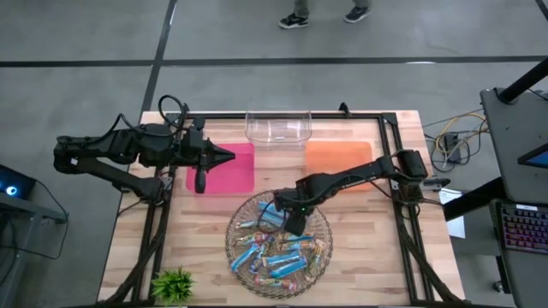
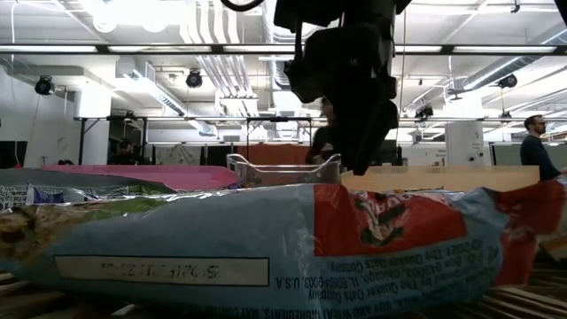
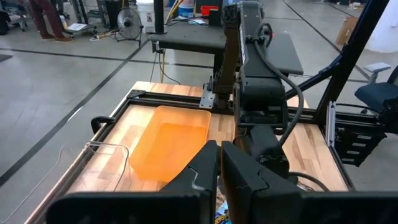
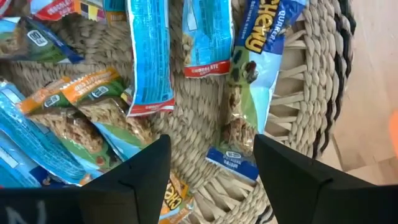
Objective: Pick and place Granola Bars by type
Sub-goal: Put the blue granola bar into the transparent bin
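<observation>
Granola Bars point(image 1: 276, 251), small shiny-wrapped, mostly blue: heaped in round woven wicker basket point(image 1: 318, 264), near table edge. Right gripper point(image 4: 211, 163): low over basket's far side, fingers wide, apparently empty. Left gripper point(image 1: 224, 156): above flat pink tray point(image 1: 244, 175), fingers pressed together. Orange tray point(image 1: 338, 156), clear plastic bin point(image 1: 278, 127): beyond the basket.

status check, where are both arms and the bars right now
Right gripper jaws open, low over wicker basket. Granola bars all in basket, none gripped. Left gripper shut, waiting above pink tray. Nothing blocking.
</observation>
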Motion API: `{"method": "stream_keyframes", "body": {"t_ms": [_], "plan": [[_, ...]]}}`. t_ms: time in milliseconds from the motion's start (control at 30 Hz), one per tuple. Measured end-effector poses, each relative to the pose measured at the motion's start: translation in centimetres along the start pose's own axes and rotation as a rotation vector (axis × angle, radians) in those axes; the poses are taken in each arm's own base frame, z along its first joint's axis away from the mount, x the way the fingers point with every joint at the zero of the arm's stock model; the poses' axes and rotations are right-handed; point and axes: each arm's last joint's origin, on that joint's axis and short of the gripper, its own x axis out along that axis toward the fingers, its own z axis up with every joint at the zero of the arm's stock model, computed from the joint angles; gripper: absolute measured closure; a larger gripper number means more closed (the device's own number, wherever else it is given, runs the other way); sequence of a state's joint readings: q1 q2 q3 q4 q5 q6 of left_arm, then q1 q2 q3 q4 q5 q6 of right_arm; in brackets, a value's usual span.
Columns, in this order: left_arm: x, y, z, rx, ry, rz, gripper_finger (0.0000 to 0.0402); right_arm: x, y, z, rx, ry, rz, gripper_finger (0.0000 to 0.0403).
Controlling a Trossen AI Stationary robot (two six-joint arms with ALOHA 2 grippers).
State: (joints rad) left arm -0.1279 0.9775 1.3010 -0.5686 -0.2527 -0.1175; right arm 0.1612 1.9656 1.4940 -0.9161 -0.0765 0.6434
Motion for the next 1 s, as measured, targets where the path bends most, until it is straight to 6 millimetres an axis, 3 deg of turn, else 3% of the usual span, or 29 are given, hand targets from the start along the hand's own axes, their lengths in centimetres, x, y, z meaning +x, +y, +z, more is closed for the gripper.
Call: {"method": "stream_keyframes", "body": {"t_ms": [267, 600, 1000], "plan": [[0.0, 0.0, 0.0, -0.016, 0.000, 0.000, 0.0397, 0.2, -0.1, -0.1, -0.013, -0.017, -0.035, 0.0184], [0.0, 0.0, 0.1, -0.024, -0.010, -0.001, 0.0397, 3.3, -0.1, 0.3, -0.027, 0.034, -0.091, 0.0184], [0.0, 0.0, 0.1, -0.044, -0.014, -0.002, 0.0397, 4.3, 0.0, 0.5, -0.044, 0.056, -0.107, 0.0203]]}}
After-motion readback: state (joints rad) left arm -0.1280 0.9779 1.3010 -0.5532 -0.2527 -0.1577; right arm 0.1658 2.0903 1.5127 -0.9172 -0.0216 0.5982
